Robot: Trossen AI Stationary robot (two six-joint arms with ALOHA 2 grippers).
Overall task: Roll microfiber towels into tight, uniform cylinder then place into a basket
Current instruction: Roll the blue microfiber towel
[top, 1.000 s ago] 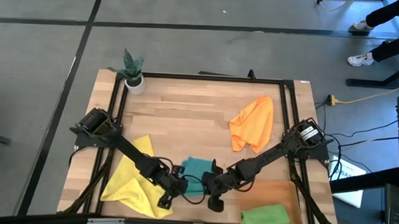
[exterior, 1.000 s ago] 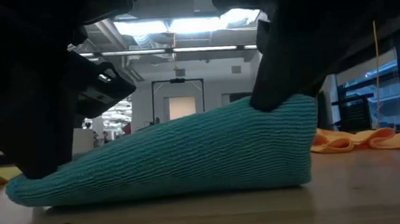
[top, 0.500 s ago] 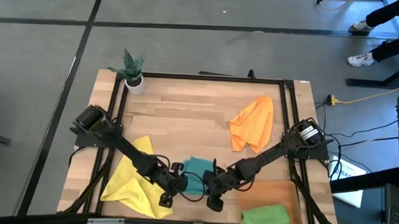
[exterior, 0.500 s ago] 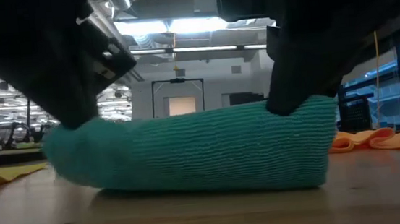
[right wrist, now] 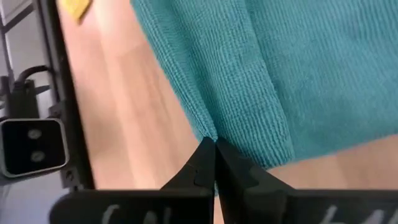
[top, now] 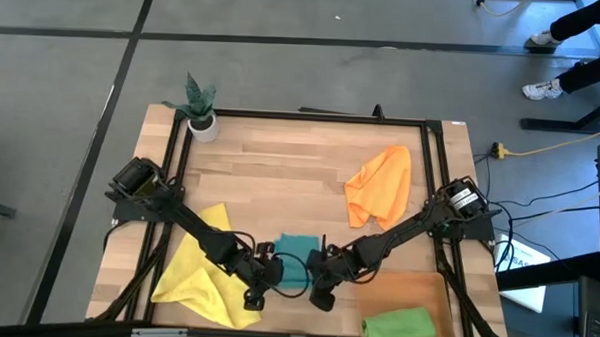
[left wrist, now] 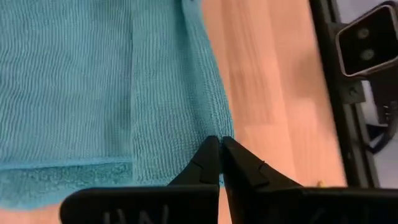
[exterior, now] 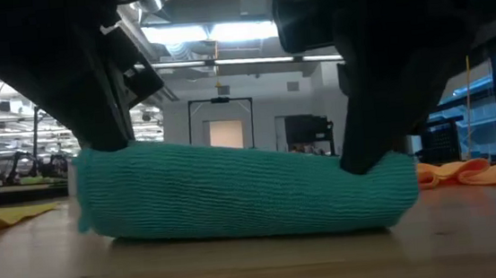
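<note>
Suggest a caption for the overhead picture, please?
Left claw and right claw, both shut, pinch the soft teal microfiber towel at opposite edges.

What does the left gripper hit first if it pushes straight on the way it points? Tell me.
The teal towel. The left gripper is shut with its tips already at the towel's folded edge, so going on it would press straight into that cloth; the wooden table likely lies under it.

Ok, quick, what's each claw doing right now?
Left claw: shut, pinching one end of the teal towel.
Right claw: shut, pinching its other end.
</note>
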